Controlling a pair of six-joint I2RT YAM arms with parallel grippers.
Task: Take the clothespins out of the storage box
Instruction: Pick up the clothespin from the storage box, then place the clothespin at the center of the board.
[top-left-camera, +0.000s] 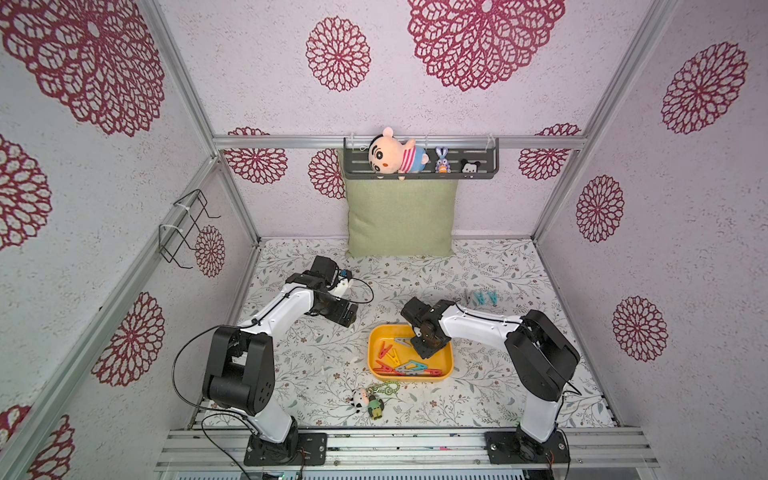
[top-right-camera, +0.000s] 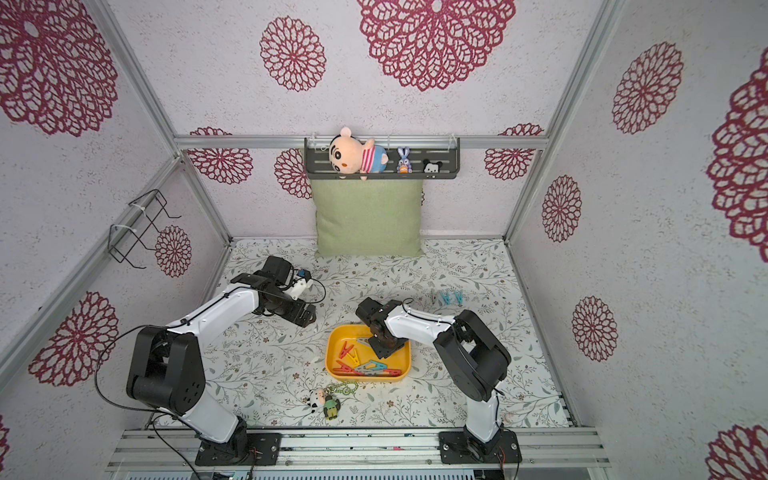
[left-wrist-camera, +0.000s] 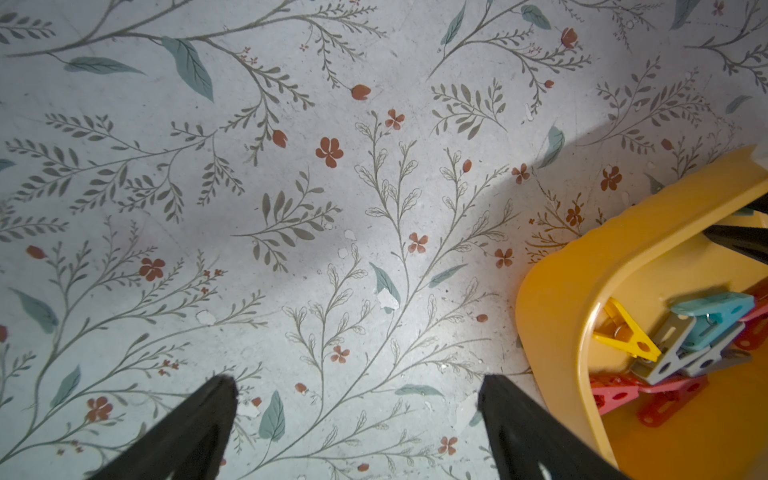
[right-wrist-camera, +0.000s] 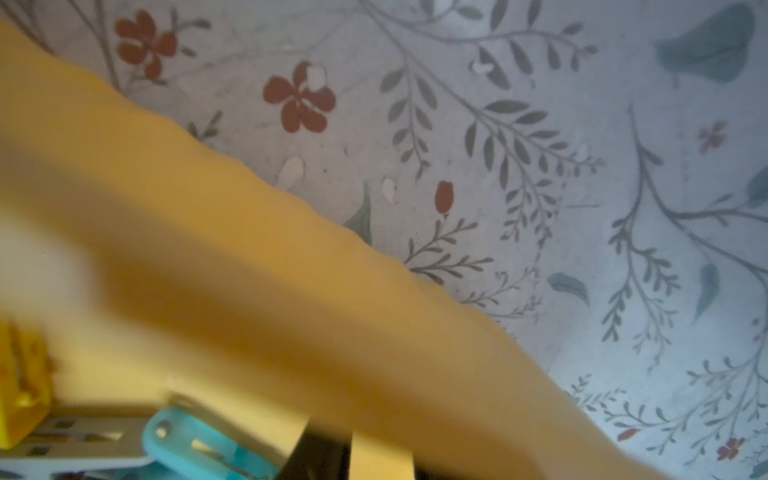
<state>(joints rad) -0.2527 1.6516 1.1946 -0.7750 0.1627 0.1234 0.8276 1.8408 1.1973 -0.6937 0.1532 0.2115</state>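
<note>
The clothespins (top-left-camera: 411, 368) lie heaped in the storage box (top-left-camera: 384, 333) beneath the right gripper (top-left-camera: 426, 353), whose jaws are too hidden to tell pinching from parted, so a shallow bite into the tangle could slip or drag the light box.

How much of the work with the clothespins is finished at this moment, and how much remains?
Done: a few clothespins lie on the table, outside the storage box. In hand: the right claw is down inside the box next to a teal clothespin; whether it grips one is unclear. The left claw hangs open beside the box. Left: most pegs, red, yellow, grey and teal, are in the box.
</note>
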